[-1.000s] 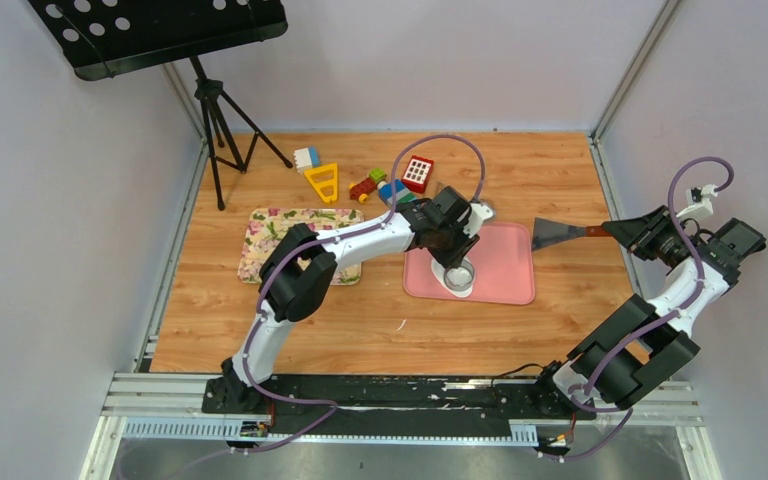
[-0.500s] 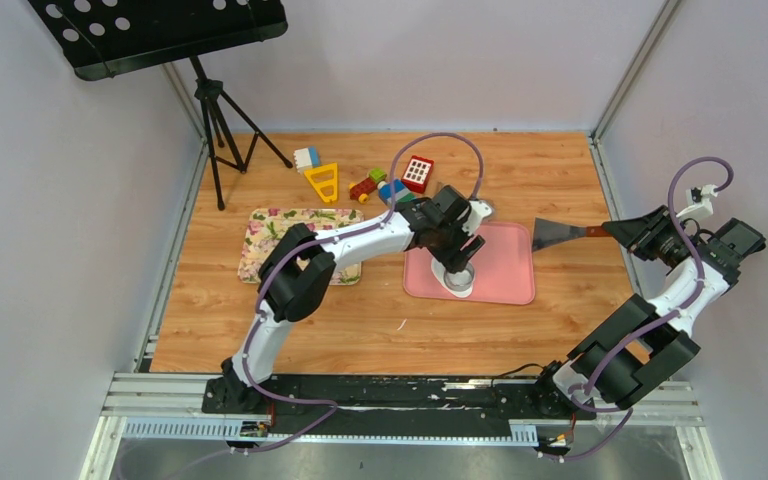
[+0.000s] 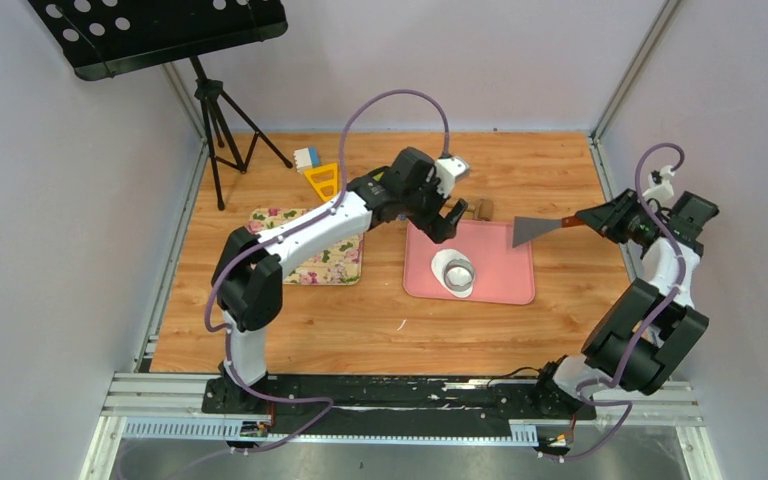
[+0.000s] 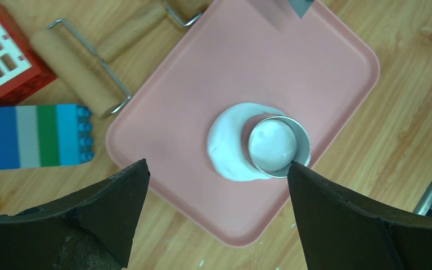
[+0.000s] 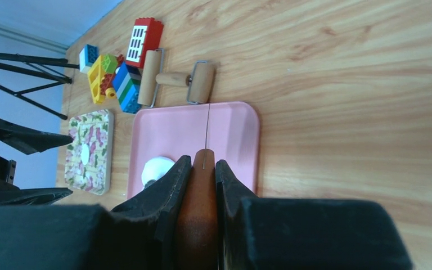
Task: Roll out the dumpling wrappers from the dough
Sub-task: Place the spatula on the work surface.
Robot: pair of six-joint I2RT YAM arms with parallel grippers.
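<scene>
The left tool [image 4: 216, 169], jaws wide and empty, had lifted off the small metal ring [image 4: 306, 149], left pressed into the flattened white dough [image 4: 228, 143] on the pink tray [image 4: 315, 73]; one wrapper [image 4: 273, 147] was likely cut. The right tool [image 5: 198, 163] gripped a metal scraper [image 3: 535, 230].

The wooden table [image 3: 260, 300] carries a pink tray [image 4: 315, 73] straight below the left gripper [image 4: 216, 169] and ahead of the right gripper [image 5: 202, 163]. A wooden rolling pin [image 5: 149, 76] lies just beyond the tray's far edge, past both grippers. Further out on the left gripper's left sit toy blocks: a red-and-white one [image 4: 3, 56], a striped one [image 4: 28, 136], a yellow piece [image 3: 323, 180] and a blue-and-white one [image 3: 306, 157]. A floral board [image 3: 335, 262] lies to that gripper's left, under its arm. A black tripod [image 3: 222, 130] stands well apart at the far left corner
</scene>
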